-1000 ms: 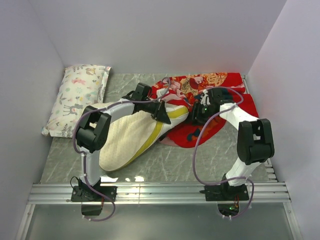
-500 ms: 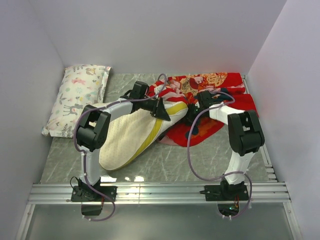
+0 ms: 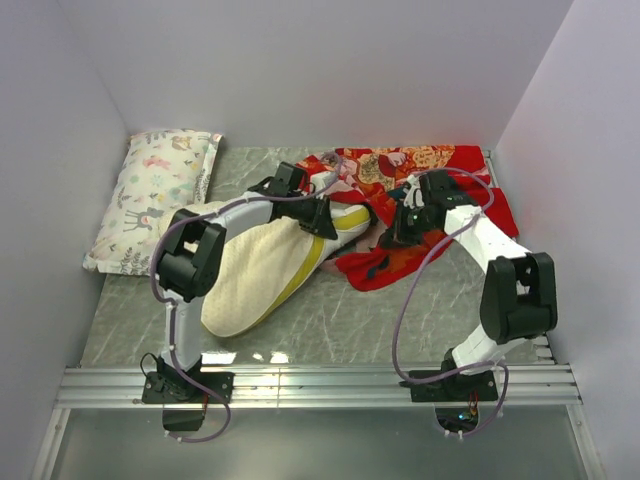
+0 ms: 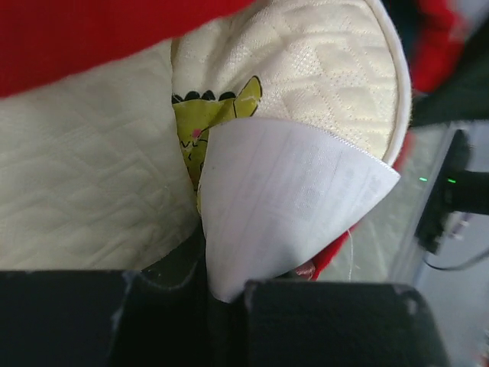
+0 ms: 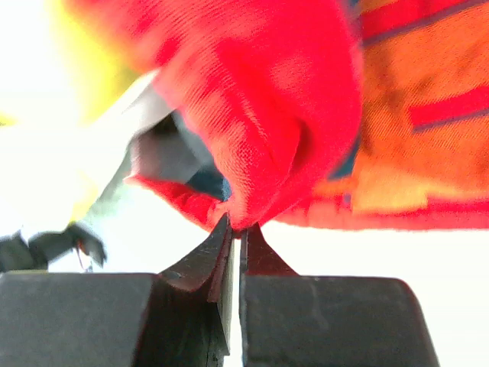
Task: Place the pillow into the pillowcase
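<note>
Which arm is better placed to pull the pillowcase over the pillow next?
Probably right: the right gripper is shut on the red printed fabric pillowcase beside the cream quilted pillow, which the left gripper holds.

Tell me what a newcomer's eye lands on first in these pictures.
The bright red pillowcase, crumpled at the far right, stands out first, with the right gripper shut on a fold of it. Next comes the big cream pillow with its yellow band, lying slantwise left of centre, its far end held by the left gripper at the case's edge. A white animal-print pillow lies at the far left.
</note>
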Robot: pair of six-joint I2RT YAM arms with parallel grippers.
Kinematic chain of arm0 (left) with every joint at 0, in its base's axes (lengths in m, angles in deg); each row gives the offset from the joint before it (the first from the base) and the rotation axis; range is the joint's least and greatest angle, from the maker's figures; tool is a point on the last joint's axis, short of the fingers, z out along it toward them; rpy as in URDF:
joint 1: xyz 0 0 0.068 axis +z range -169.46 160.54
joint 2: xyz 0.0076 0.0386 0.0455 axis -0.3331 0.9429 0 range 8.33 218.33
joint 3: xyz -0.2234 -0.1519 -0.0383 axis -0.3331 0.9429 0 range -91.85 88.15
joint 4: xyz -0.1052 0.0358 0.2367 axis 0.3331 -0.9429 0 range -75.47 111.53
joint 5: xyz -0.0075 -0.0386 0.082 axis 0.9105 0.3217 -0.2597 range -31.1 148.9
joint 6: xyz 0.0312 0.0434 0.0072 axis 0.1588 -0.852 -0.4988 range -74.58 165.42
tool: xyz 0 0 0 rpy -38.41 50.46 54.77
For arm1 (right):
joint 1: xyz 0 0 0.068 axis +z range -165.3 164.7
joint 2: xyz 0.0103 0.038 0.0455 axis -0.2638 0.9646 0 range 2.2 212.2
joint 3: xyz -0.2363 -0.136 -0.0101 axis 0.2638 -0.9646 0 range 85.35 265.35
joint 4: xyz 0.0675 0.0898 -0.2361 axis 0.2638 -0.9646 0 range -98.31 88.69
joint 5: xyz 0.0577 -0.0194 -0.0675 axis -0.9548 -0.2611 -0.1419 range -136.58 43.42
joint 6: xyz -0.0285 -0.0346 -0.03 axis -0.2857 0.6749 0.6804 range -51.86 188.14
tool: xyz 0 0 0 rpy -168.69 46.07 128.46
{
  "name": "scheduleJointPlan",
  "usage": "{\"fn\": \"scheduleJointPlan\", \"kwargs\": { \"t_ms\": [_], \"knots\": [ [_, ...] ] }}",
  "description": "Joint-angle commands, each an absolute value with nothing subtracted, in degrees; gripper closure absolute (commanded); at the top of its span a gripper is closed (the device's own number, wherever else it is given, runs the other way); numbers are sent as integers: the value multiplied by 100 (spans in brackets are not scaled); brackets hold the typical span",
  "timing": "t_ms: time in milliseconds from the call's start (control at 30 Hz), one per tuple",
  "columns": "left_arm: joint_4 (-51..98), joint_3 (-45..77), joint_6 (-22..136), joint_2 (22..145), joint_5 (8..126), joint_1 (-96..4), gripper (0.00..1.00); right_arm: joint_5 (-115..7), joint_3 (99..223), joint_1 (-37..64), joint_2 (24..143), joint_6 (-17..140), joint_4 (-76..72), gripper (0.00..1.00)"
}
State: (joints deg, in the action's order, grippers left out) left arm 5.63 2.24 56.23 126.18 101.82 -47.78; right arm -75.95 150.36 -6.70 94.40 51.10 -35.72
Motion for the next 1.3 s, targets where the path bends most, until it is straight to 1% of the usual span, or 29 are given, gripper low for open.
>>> {"fn": "scheduleJointPlan", "kwargs": {
  "t_ms": [0, 100, 200, 300, 333, 433, 467, 500, 533, 567, 600, 633, 667, 700, 733, 867, 933, 967, 1000, 1033, 1100, 1167, 1200, 1233, 1267],
  "knots": [
    [-61, 26, 5175, 12980, 8880, -4899, 100, -8251, 15433, -651, 9106, 5978, -4446, 100],
    [-62, 43, 5175, 13129, 8860, -5048, 100, -8725, 15810, -616, 9201, 6111, -4736, 100],
    [43, 253, 5017, 13068, 9246, -5215, 100, -8815, 16127, -519, 9325, 5988, -4649, 100],
    [246, 815, 4675, 12411, 8950, -5601, 100, -9095, 16496, -431, 9448, 5751, -4438, 100],
    [342, 965, 4682, 12287, 8914, -5733, 100, -9401, 16620, -388, 9492, 5716, -4420, 100],
    [772, 1440, 5182, 11884, 9018, -5778, 100, -10026, 16762, -37, 9449, 5566, -4324, 100],
    [939, 1719, 5401, 11742, 9141, -5734, 98, -10289, 16692, 86, 9300, 5522, -4201, 100],
    [1341, 1887, 5777, 11593, 9342, -5673, 93, -10335, 16474, 314, 9203, 5522, -4165, 100],
    [1493, 2028, 5946, 11217, 9466, -5551, 84, -10405, 16324, 386, 9115, 5522, -4122, 100],
    [1651, 2334, 6096, 10996, 9467, -5497, 65, -10432, 16131, 395, 8940, 5461, -3973, 100],
    [1696, 2450, 6237, 10776, 9458, -5453, 54, -10415, 15737, 395, 8860, 5417, -3876, 100],
    [1627, 2521, 6247, 10382, 9476, -5348, 47, -10345, 15594, 386, 8825, 5434, -3858, 100],
    [1496, 2583, 6195, 10222, 9546, -5295, 43, -10284, 15488, 395, 8816, 5617, -4005, 100],
    [1294, 2549, 5994, 9968, 9651, -5242, 42, -10222, 15374, 395, 8824, 5767, -4120, 100],
    [770, 2513, 5870, 9861, 9687, -5120, 39, -10230, 15329, 413, 8824, 5890, -4225, 100],
    [-121, 2530, 5316, 9439, 9530, -4768, 36, -10362, 15276, 614, 8921, 6646, -4753, 100],
    [-80, 2766, 5227, 9377, 9336, -4706, 39, -10502, 15302, 859, 8938, 6708, -4719, 100],
    [34, 2855, 5280, 9403, 9283, -4697, 42, -10520, 15337, 974, 8999, 6717, -4632, 100],
    [157, 2934, 5524, 9446, 9335, -4697, 43, -10494, 15503, 1097, 9035, 6735, -4622, 100],
    [315, 2987, 5657, 9612, 9640, -4706, 44, -10433, 15627, 1194, 9079, 6770, -4674, 100],
    [902, 3040, 6243, 9902, 9975, -4706, 45, -10432, 15934, 1362, 9184, 7016, -4911, 100],
    [1500, 3093, 6675, 10009, 10643, -4697, 44, -10380, 16014, 1371, 9176, 7139, -5087, 100],
    [2425, 3145, 7200, 10018, 10836, -4688, 44, -10362, 16032, 1371, 9158, 7209, -5157, 100],
    [2878, 3268, 7509, 10018, 11125, -4706, 46, -10336, 16023, 1379, 9089, 7270, -5210, 100],
    [3405, 3312, 8139, 10044, 11320, -4732, 48, -10327, 15971, 1380, 9053, 7271, -5220, 100]
  ]
}}
